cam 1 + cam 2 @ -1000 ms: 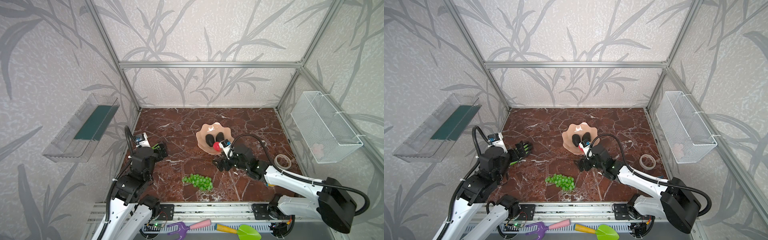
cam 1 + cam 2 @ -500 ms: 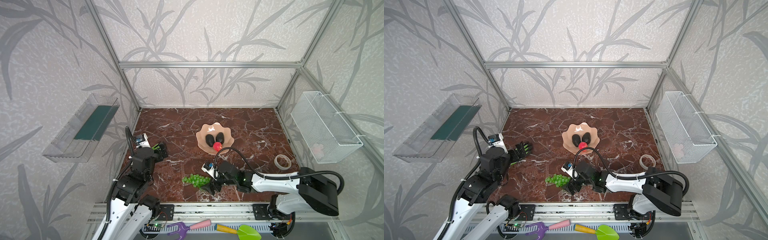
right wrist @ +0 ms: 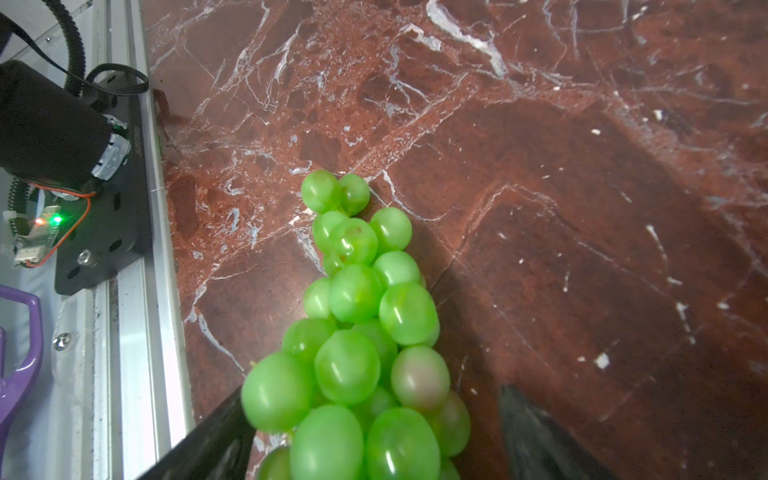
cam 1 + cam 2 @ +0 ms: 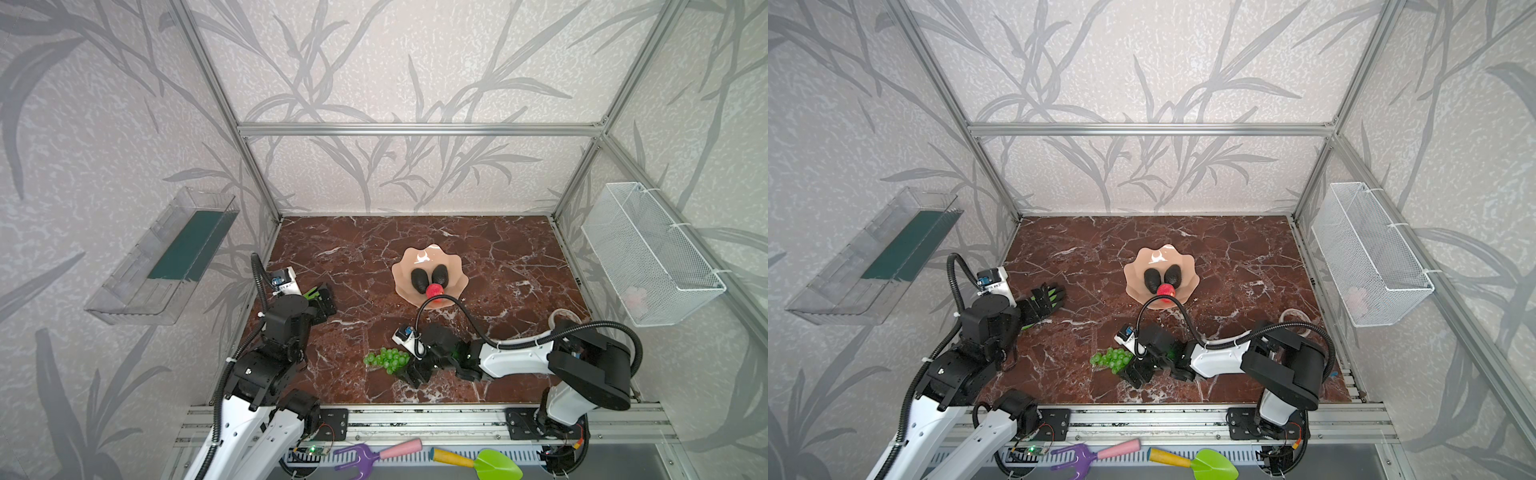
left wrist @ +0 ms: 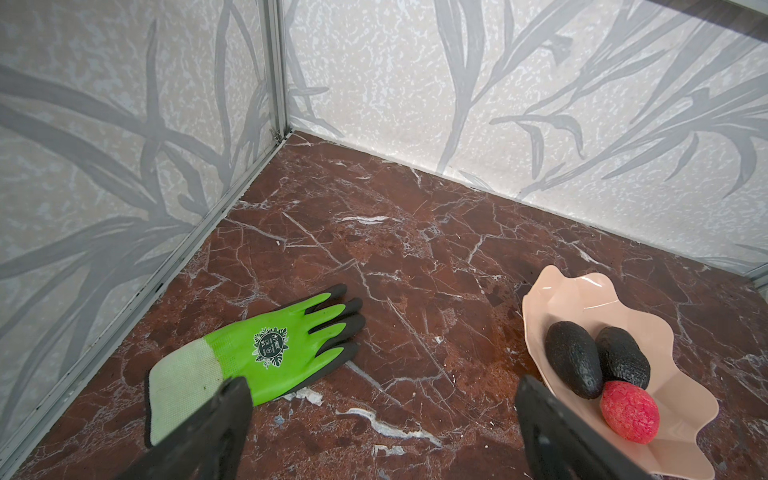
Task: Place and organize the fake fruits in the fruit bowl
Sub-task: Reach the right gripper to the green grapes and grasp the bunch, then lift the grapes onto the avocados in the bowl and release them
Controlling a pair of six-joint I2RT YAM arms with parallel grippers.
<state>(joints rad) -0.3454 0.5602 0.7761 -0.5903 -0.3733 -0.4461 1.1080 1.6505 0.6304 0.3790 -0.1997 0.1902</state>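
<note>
The pale pink fruit bowl [image 4: 424, 255] [image 4: 1158, 253] [image 5: 582, 291] stands mid-table and holds two dark avocados [image 4: 419, 279] [image 4: 439, 275] [image 5: 573, 359] [image 5: 622, 357] and the red apple [image 4: 434, 290] [image 4: 1166, 289] [image 5: 629, 411]. The green grapes [image 4: 386, 360] [image 4: 1113, 360] [image 3: 357, 332] lie on the marble near the front edge. My right gripper [image 4: 407, 368] [image 4: 1133, 372] [image 3: 374, 392] is low over them and open; its jaws straddle the bunch's near end, one finger touching it, a gap at the other. My left gripper [image 4: 324, 299] [image 5: 382, 386] is open and empty at the left.
A green and black glove [image 5: 266, 353] [image 4: 1050, 295] lies by the left gripper. A tape roll [image 4: 559, 318] sits at the right. A wire basket [image 4: 648, 257] and a clear tray [image 4: 166, 257] hang on the side walls. Toy garden tools [image 4: 374, 451] lie beyond the front rail.
My right gripper has left the bowl's front edge and swung down to the grapes at the front, and its jaws now flank the bunch. The apple stays in the bowl. The left arm is still.
</note>
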